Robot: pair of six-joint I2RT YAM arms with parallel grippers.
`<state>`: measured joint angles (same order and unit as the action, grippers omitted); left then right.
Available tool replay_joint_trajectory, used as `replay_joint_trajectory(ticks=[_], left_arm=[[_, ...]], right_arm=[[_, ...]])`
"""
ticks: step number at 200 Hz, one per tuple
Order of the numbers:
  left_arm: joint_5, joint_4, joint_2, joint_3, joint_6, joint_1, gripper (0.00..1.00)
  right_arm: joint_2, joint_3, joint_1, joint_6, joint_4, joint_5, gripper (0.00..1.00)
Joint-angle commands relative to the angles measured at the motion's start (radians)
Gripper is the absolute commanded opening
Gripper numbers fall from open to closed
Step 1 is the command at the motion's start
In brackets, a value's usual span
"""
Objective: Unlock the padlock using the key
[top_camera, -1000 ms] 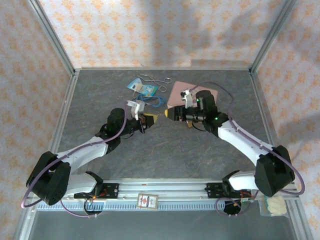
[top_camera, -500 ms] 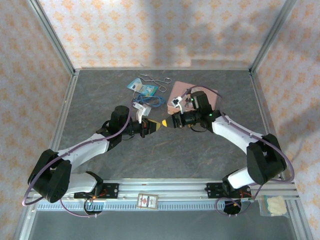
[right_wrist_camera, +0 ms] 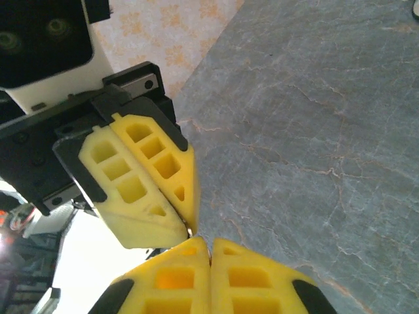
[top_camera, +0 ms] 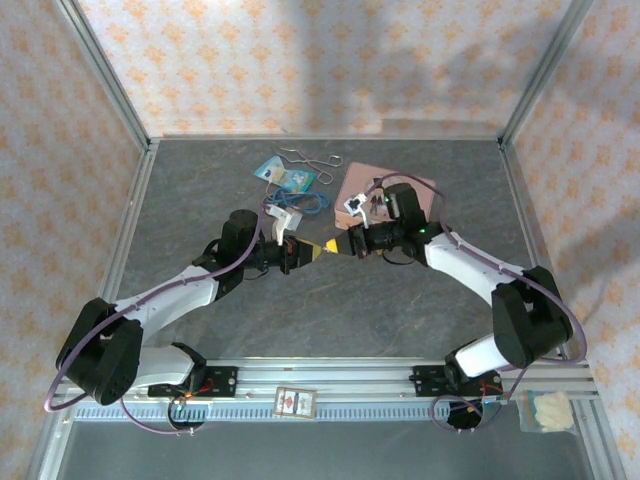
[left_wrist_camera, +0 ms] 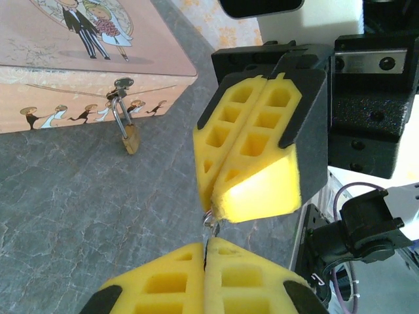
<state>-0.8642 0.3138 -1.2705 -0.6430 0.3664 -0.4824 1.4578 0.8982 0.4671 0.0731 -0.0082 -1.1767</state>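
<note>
My two grippers meet tip to tip above the middle of the table. The left gripper (top_camera: 318, 249) (left_wrist_camera: 208, 245) is shut on the small silvery key (left_wrist_camera: 213, 222). Facing it, the right gripper (top_camera: 340, 246) (right_wrist_camera: 209, 243) (left_wrist_camera: 216, 208) is shut on the key's other end, where a bit of its ring shows. The tiny brass padlock (left_wrist_camera: 130, 139) hangs by its thin shackle from the hasp on the front of the pink tin box (left_wrist_camera: 78, 72) (top_camera: 420, 188), behind and to the right of the grippers. The padlock's shackle is closed through the hasp.
Blue cards with a lanyard (top_camera: 292, 180) and a thin metal wire piece (top_camera: 305, 157) lie at the back left of the box. A small card (top_camera: 295, 401) sits on the near rail, a plastic bag (top_camera: 548, 411) at the near right. Metal frame posts border the table.
The right gripper moved left to the left gripper's tip and closed its jaws on the key. The left gripper shifted slightly right and stayed shut.
</note>
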Motion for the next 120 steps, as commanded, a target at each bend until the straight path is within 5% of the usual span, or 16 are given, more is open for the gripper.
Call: replay_joint_trajectory(ticks=[1, 9, 25, 36, 75, 98, 120], left_arm=[[0.034, 0.097, -0.008, -0.022, 0.042, 0.003, 0.01], [0.071, 0.099, -0.003, -0.019, 0.056, 0.005, 0.13], [0.179, 0.117, 0.009, 0.000, 0.123, 0.022, 0.60], [0.259, 0.153, 0.020, 0.027, 0.200, 0.038, 0.73], [0.384, 0.685, 0.000, 0.235, 0.612, 0.013, 0.72], [0.443, 0.835, -0.056, 0.259, 0.664, -0.050, 0.73], [0.473, 0.884, -0.090, 0.237, 0.672, -0.098, 0.74]], right_arm=[[-0.022, -0.029, 0.010, 0.033, 0.078, -0.048, 0.00], [-0.034, -0.034, 0.011, 0.037, 0.083, -0.028, 0.00], [-0.058, -0.047, 0.010, 0.055, 0.097, 0.041, 0.00], [-0.077, -0.067, 0.008, 0.096, 0.138, 0.099, 0.00], [-0.145, -0.208, 0.007, 0.384, 0.465, 0.247, 0.00], [-0.163, -0.307, 0.010, 0.632, 0.726, 0.321, 0.00], [-0.169, -0.328, 0.045, 0.705, 0.783, 0.401, 0.00]])
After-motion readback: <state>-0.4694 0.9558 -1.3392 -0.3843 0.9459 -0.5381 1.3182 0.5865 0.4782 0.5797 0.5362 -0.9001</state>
